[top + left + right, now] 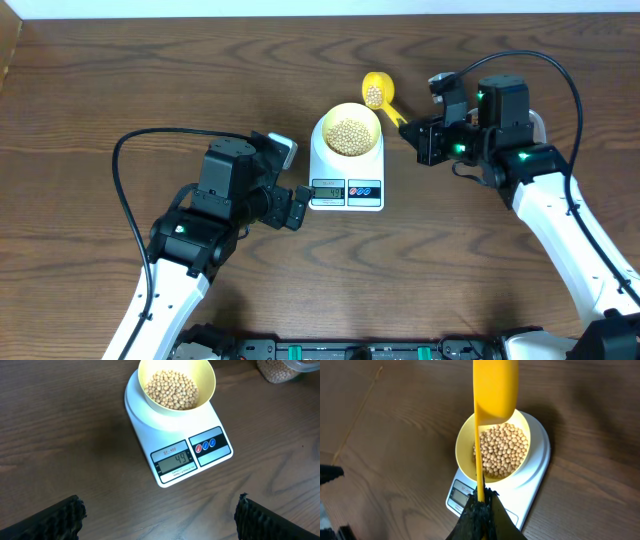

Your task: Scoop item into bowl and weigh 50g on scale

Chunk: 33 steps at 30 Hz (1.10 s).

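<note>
Your table (pixel 120 70) is dark brown wood with a clear grain, and it fills almost all of every view. Only along the far edge of the overhead view you see a thin pale strip (pixel 300 8), and I cannot tell if it is wall or floor. At the near edge there is a black rail (pixel 360 350) with some green parts. Black cables (pixel 125 180) from the arms loop over the wood. The scale (pixel 346 172) stands near the middle of the table, and its display (pixel 174 462) shows 49. The bowl (pixel 324 118) sits on the scale and holds the beans (pixel 349 136). Your left gripper (pixel 160 505) is just beside the near left corner of the scale, its fingers (pixel 55 520) spread wide with nothing between them. Your right gripper (pixel 481 510) is pressed together on the thin handle of the scoop (pixel 376 92). In the overhead view the scoop head lies just beyond the far right rim of the bowl, with some beans in it. From the right wrist it appears raised above the bowl and not touching it. A clear tub (pixel 280 370) with more beans shows at the top right corner of the left wrist view, cut by the frame edge.
</note>
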### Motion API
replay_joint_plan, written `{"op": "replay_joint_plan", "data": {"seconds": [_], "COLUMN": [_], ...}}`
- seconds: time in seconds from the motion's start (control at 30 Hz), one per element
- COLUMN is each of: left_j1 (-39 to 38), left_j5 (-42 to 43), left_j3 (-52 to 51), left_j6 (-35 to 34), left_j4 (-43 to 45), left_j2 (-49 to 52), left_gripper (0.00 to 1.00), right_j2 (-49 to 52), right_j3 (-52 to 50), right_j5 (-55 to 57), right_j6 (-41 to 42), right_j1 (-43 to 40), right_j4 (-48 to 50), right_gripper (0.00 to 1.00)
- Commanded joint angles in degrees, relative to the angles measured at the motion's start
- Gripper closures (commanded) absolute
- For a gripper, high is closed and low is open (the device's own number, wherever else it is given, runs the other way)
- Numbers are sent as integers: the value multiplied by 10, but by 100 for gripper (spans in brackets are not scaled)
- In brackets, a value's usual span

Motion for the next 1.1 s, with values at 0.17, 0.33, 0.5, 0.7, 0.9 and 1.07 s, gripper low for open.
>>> {"op": "replay_joint_plan", "data": {"seconds": [0.17, 0.33, 0.5, 0.7, 0.9, 1.07], "left_j1": [3, 3, 3, 3, 3, 3], "left_j5": [-3, -3, -4, -4, -4, -4], "left_j3": [0, 0, 0, 0, 0, 0], "left_j6": [4, 4, 4, 4, 4, 4], "left_j4": [2, 2, 2, 2, 2, 2], "left_j2": [0, 0, 0, 0, 0, 0], "left_gripper": [2, 2, 2, 2, 2, 2], "right_j2": [2, 2, 2, 2, 2, 2], "right_j3": [0, 0, 0, 0, 0, 0], "right_j5": [-10, -5, -3, 25, 42, 46], "right_j6": [-68, -73, -114, -122, -133, -132], "right_j1": [28, 31, 33, 33, 33, 33], "right_j4": [-5, -6, -12, -14, -14, -9], "right_gripper": [99, 99, 99, 99, 99, 99]}}
